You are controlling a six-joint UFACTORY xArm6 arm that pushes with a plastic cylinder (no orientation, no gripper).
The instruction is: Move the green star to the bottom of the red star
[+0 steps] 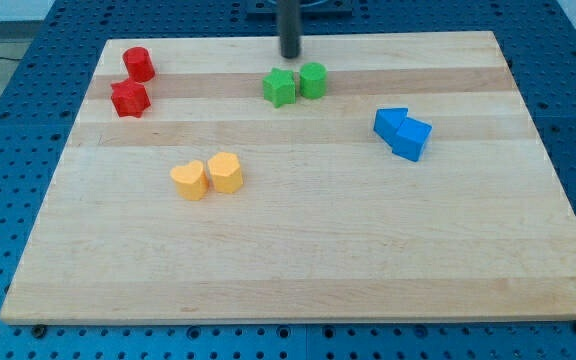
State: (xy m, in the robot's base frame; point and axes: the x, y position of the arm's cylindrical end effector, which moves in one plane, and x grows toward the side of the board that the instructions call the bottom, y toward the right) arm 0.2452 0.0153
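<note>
— While the wooden board [298, 250] lies flat, where is the green star [279, 87]?

— Near the view's top, touching a green block [313, 79], well apart from the red star [129, 98].

— And my tip [290, 55]?

— Just behind both green blocks. It is a bare rod, no claw to tell of.

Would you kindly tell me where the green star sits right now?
The green star sits near the view's top centre, touching the other green block on its right, just in front of my tip.
</note>
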